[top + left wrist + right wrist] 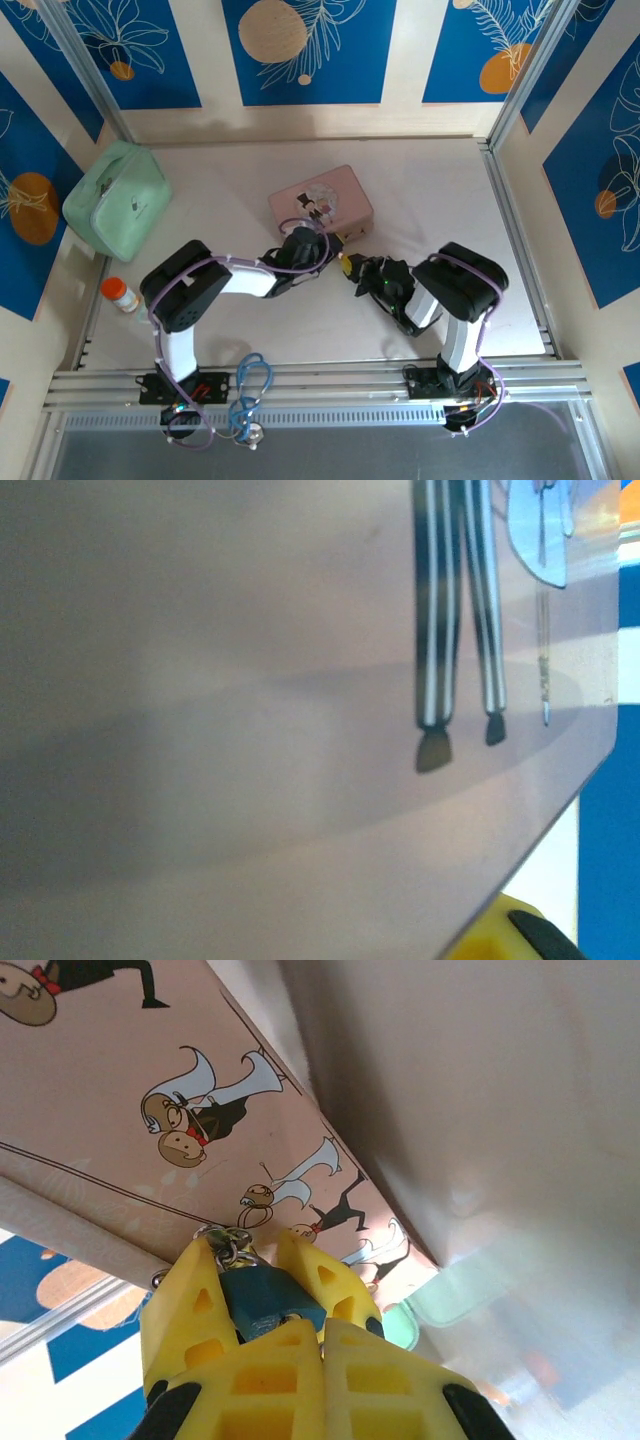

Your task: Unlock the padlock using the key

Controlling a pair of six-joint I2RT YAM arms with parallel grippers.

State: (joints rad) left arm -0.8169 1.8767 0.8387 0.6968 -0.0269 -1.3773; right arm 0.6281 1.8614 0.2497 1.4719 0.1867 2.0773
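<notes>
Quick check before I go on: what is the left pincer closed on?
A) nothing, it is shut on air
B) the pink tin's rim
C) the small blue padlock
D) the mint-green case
C: in the right wrist view the left pincer has its yellow fingers pressed on either side of the blue padlock, with the pink tin behind it.
</notes>
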